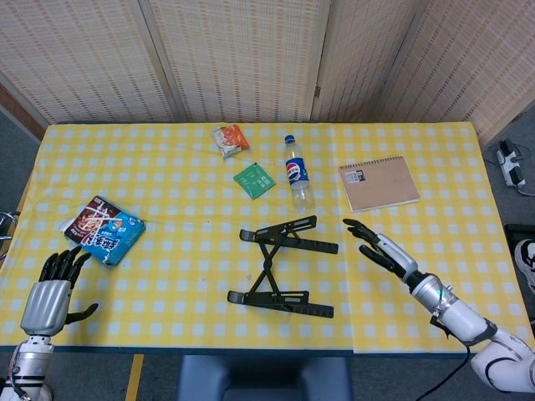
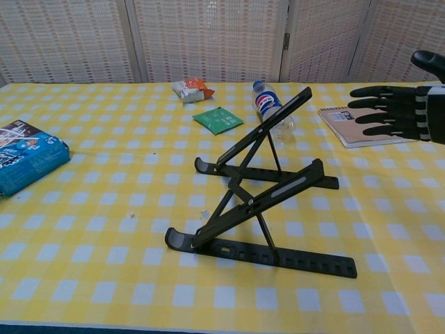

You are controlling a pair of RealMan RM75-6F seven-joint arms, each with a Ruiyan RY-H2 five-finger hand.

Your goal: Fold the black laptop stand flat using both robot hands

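The black laptop stand (image 1: 282, 266) (image 2: 261, 195) stands unfolded in the middle of the yellow checked table, its two support arms raised on crossed struts. My right hand (image 1: 384, 251) (image 2: 400, 111) hovers to the right of the stand, open, fingers stretched out toward it, apart from it. My left hand (image 1: 52, 292) is at the table's front left corner, open with fingers up, far from the stand; the chest view does not show it.
A Pepsi bottle (image 1: 296, 174) lies just behind the stand. A green packet (image 1: 254, 180) and a snack bag (image 1: 230, 139) sit further back. A spiral notebook (image 1: 379, 184) lies back right, a blue snack pack (image 1: 104, 230) at the left.
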